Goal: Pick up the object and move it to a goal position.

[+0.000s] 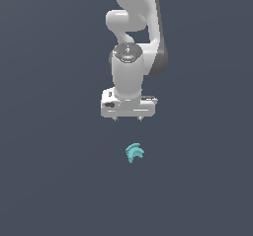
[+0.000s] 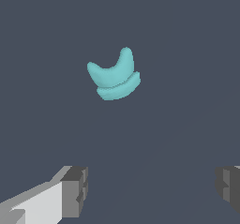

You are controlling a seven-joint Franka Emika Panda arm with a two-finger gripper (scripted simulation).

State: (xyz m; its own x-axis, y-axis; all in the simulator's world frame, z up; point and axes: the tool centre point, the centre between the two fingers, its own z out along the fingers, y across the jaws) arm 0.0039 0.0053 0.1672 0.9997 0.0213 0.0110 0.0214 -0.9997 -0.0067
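White and blocky, the gripper point(image 1: 128, 119) hung from the end of the arm point(image 1: 131, 42) with its jaws spread wide and nothing between them. In the wrist view the two dark grey fingertips point(image 2: 75, 190) stood well apart at opposite edges of the picture, with only bare floor in the gap. From the exterior view just the two short tips showed under the broad white hand body, pointing straight down.

Farther from me than the claw, the object point(image 1: 134, 152) lay on the flat dark slate-blue floor point(image 1: 49, 180). It was a tiny teal curved piece with ridged lobes, much smaller than the hand above it. It sat clear of the fingers, touching neither, and a shade toward the exterior view's right of the midpoint between them. In the wrist view the object point(image 2: 114, 77) showed two raised horns over a stepped, rounded base, lying ahead of the open fingers rather than between them.

Behind the claw the arm rose upward, pale grey with a dark band, out of the picture.
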